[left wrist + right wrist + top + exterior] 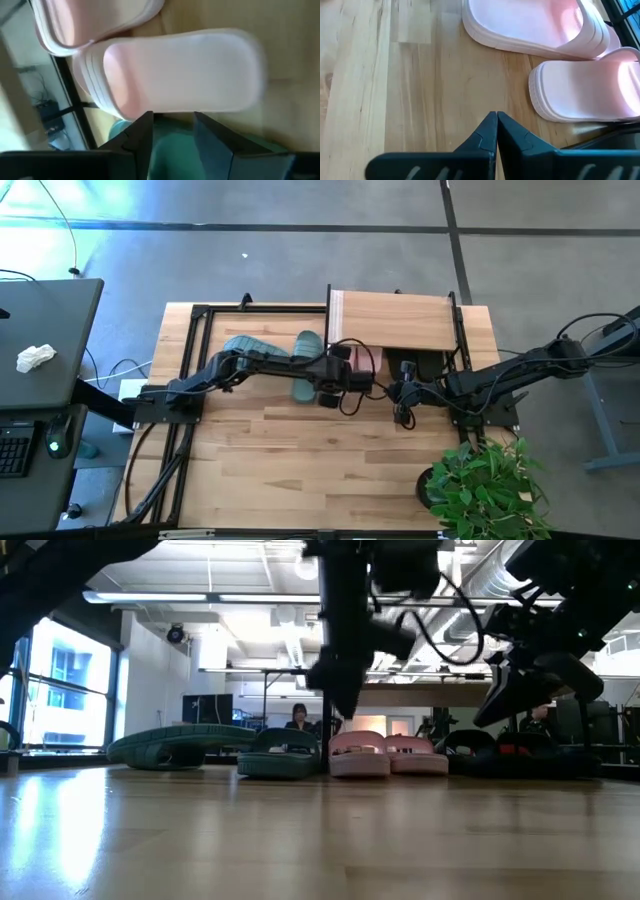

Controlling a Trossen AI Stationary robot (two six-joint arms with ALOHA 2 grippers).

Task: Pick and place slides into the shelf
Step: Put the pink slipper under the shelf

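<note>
**A:** High view first: where does the left gripper (pixel 352 377) sit against the pink slides (pixel 362 360)?

**B:** Right at their heels by the shelf (pixel 395 320), fingers (pixel 142 137) parted, holding nothing. A teal slide (pixel 306 366) lies just beside it, long axis pointing toward the shelf.

**A:** And the right gripper (pixel 496 131)?

**B:** Shut, empty, farther from the teal one; the left arm looks nearer.
</note>
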